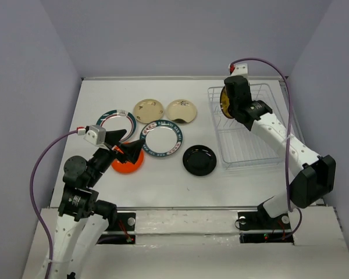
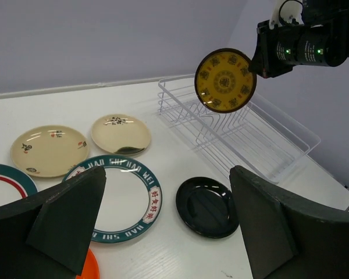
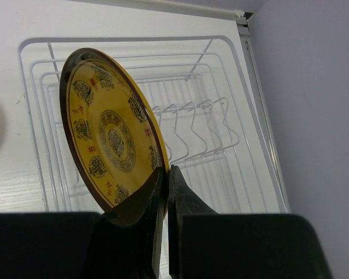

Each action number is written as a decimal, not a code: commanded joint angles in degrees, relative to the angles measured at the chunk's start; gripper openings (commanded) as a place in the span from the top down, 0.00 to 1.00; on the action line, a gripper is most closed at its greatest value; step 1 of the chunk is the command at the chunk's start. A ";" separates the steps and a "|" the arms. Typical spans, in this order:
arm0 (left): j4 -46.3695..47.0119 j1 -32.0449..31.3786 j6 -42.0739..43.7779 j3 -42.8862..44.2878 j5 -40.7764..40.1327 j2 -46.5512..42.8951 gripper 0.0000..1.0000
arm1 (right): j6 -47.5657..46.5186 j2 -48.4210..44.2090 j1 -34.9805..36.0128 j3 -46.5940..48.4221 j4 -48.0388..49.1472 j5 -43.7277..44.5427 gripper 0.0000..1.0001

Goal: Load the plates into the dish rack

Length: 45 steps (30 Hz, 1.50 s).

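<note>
Six plates lie on the worktop, all left of the dish rack. Nearest, the left pincer gapes wide over the orange plate. Farther, the right pincer is clamped on the right rim of the amber plate. The plate stands on edge above the rack's far-left end, with the slot wires below it, probably a straight drop.

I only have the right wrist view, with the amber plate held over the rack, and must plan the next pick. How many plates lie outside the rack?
Observer: Six: two teal-rimmed plates, two cream-gold plates, an orange plate, a black plate.
Operator: Where is the black one?
Observer: Beside the dish rack's near left corner.
Operator: And the left gripper?
Observer: Open, empty, hovering by the orange plate.
</note>
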 commanded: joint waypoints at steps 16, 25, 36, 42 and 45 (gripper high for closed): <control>1.44 -0.10 -0.40 1.93 -1.50 0.13 0.01 | 0.12 10.52 0.29 4.61 -0.19 2.85 0.93; 1.27 -0.19 -0.48 1.94 -1.86 0.13 0.01 | 3.01 12.19 1.43 4.88 -0.28 0.66 0.93; 0.39 -0.10 -0.22 2.37 -4.40 0.65 0.01 | 5.74 11.76 3.63 5.14 -0.81 0.31 0.69; -0.23 0.60 -0.13 2.64 -8.17 1.79 0.01 | 6.27 5.18 3.63 4.35 -1.60 -5.47 0.38; -1.89 1.22 -0.04 3.16 -11.60 2.50 0.01 | 8.02 -0.18 4.15 2.60 -1.86 -12.66 0.31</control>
